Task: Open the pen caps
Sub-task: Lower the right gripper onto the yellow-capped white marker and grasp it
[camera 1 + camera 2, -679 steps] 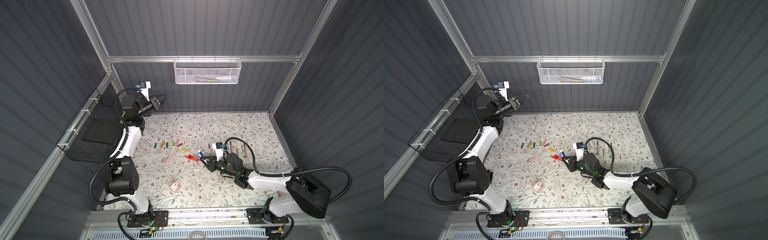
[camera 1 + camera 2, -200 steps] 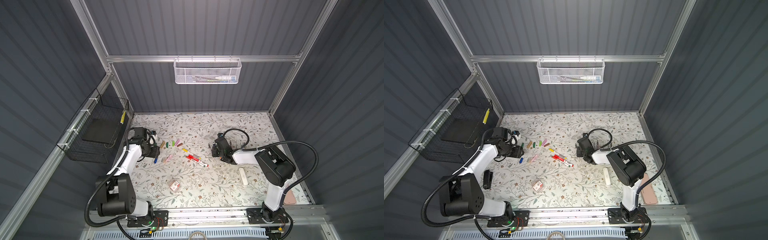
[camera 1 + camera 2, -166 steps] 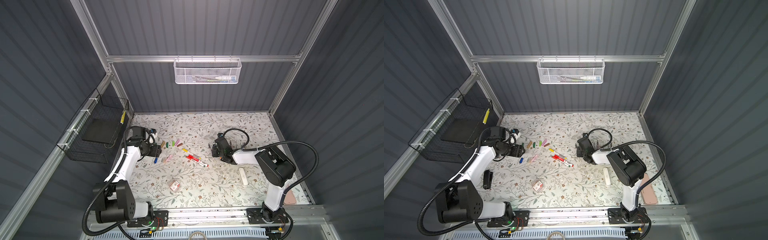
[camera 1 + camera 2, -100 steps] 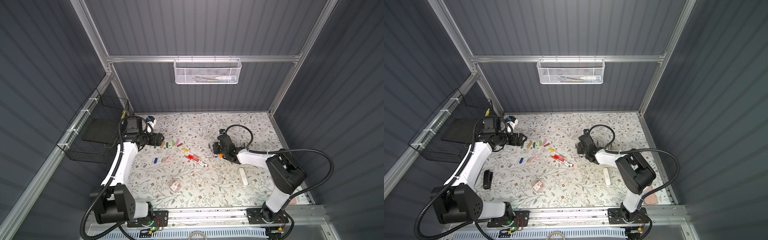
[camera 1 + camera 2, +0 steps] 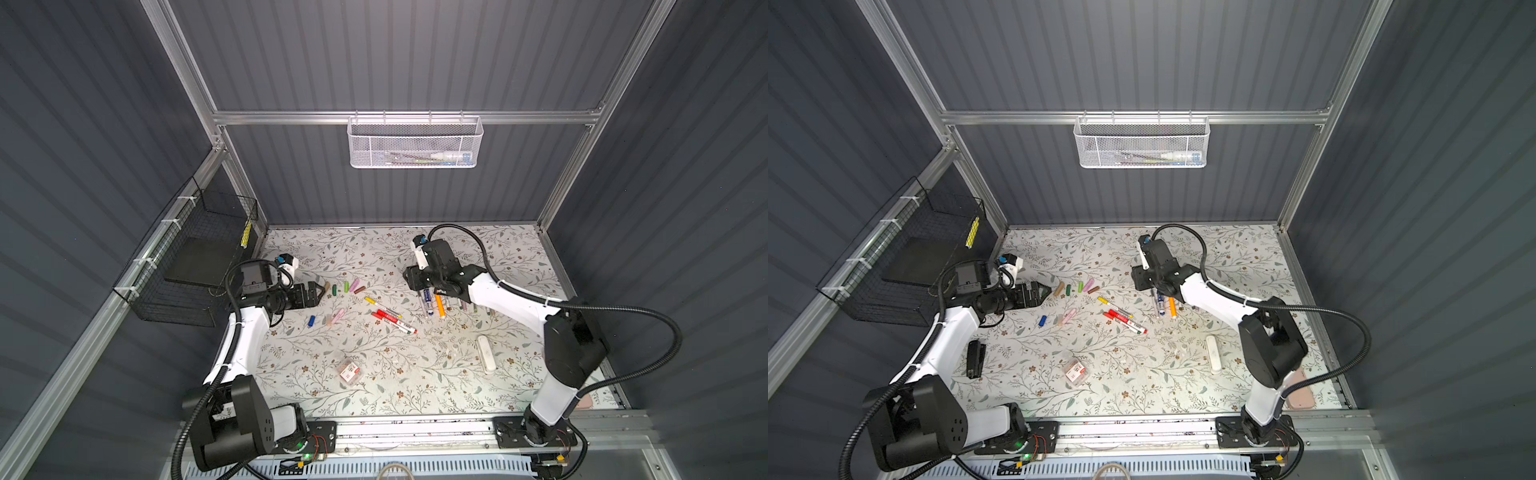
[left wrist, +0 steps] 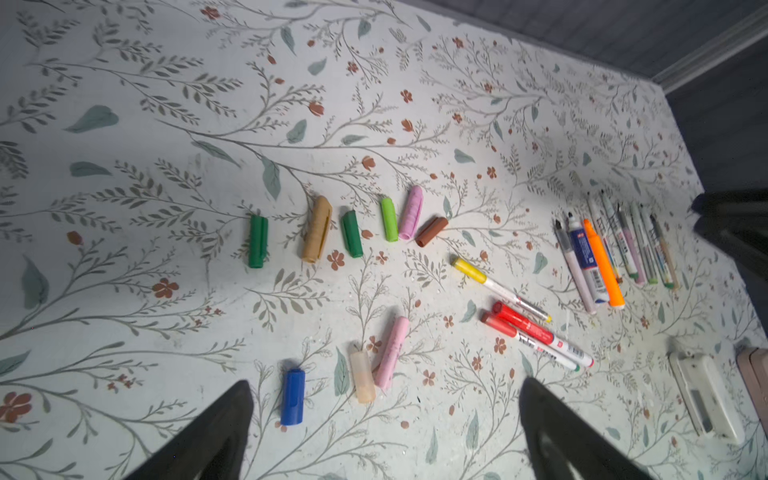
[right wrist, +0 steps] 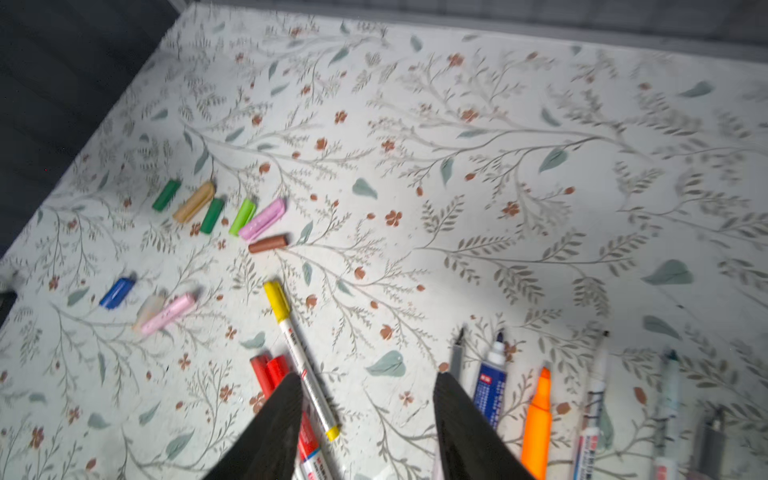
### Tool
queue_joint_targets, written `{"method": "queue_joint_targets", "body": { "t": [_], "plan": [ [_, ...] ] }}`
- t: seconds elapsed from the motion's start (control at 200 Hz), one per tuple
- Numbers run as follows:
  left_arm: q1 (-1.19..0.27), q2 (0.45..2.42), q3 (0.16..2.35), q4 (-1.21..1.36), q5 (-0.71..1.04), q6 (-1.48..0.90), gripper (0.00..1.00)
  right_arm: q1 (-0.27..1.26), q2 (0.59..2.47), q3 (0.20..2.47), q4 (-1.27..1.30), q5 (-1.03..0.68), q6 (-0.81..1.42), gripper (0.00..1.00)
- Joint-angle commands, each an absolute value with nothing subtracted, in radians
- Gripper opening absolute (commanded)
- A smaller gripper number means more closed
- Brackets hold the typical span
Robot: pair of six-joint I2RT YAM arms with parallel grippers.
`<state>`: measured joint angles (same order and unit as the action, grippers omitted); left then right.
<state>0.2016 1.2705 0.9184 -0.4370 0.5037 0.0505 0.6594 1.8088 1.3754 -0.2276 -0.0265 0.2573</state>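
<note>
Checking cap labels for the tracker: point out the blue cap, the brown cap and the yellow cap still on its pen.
blue cap (image 6: 292, 397): left wrist view, middle of its barrel.
brown cap (image 6: 432, 231): left wrist view, middle of its barrel.
yellow cap (image 6: 468, 270): left wrist view, middle of the cap, not the pen.

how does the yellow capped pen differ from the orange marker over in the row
The yellow-capped pen has its cap on; the orange marker shows a bare tapered tip. The yellow-capped pen is slim with a pale barrel; the orange marker is thicker and orange all over. The yellow-capped pen lies beside two red-capped pens; the orange marker lies beside a blue-labelled marker. Both lie flat on the table.
</note>
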Motion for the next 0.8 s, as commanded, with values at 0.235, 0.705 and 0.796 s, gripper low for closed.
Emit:
{"method": "queue_joint_targets", "body": {
  "t": [0.235, 0.705, 0.796],
  "plan": [
    [0.247, 1.239, 0.896, -0.353, 0.575, -0.001, 1.00, 0.701, 2.078, 1.683, -0.585, -0.123, 0.150, 0.51],
    [0.262, 1.238, 0.884, -0.336, 0.583, -0.002, 1.00, 0.752, 2.284, 1.868, -0.727, -0.144, 0.077, 0.49],
    [0.263, 1.239, 0.896, -0.355, 0.580, -0.001, 1.00, 0.753, 2.308, 1.893, -0.748, -0.132, 0.075, 0.49]
  ]
}}
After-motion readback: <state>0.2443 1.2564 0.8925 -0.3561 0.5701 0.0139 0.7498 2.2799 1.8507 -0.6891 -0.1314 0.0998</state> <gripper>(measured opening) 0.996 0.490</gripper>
